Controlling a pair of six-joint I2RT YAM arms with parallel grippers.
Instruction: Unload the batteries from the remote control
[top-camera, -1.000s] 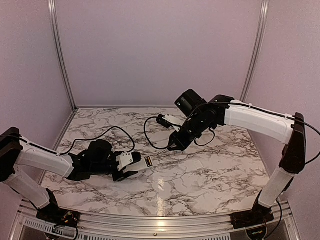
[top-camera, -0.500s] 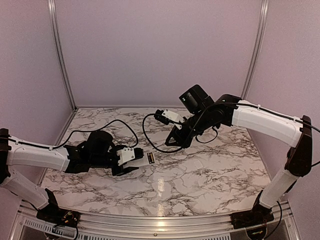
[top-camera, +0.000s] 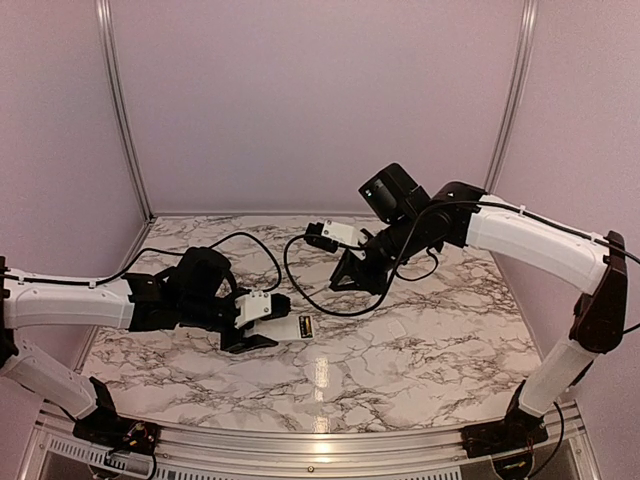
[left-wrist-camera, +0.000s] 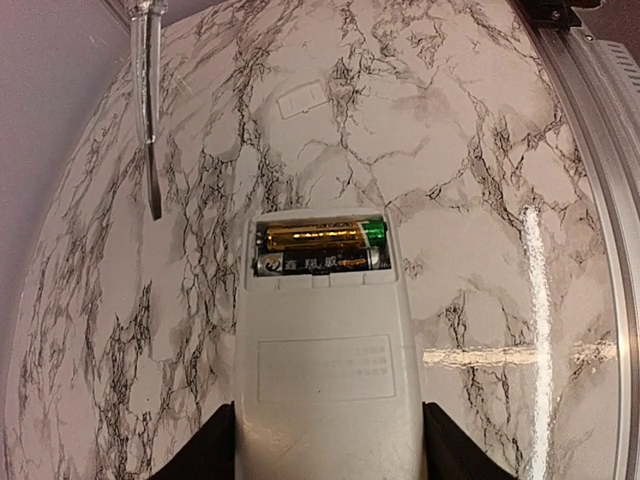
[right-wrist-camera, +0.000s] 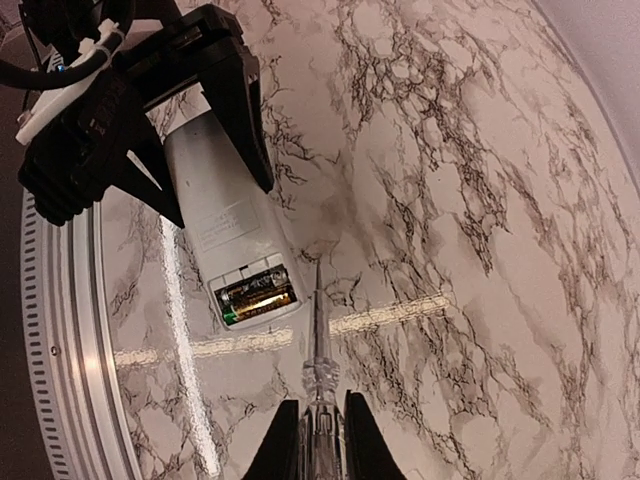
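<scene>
The white remote control (left-wrist-camera: 322, 380) lies back side up, clamped across its width by my left gripper (left-wrist-camera: 322, 440), well above the marble. Its battery recess at the far end is uncovered, and two batteries (left-wrist-camera: 320, 248) lie in it side by side, one gold and green, one dark. From the top, the remote control (top-camera: 288, 326) pokes out to the right of the left gripper (top-camera: 262, 322). My right gripper (right-wrist-camera: 320, 430) is shut on a clear-handled screwdriver (right-wrist-camera: 317, 340). Its tip hangs behind the batteries (right-wrist-camera: 255, 293), apart from them.
A small flat white cover plate (left-wrist-camera: 301, 100) lies on the marble beyond the remote. A black cable (top-camera: 300, 285) loops across the table between the arms. The metal rail (right-wrist-camera: 60, 330) runs along the table's near edge.
The left arm has lifted the remote a little. The right wrist has turned and lifted slightly, still holding the screwdriver.
</scene>
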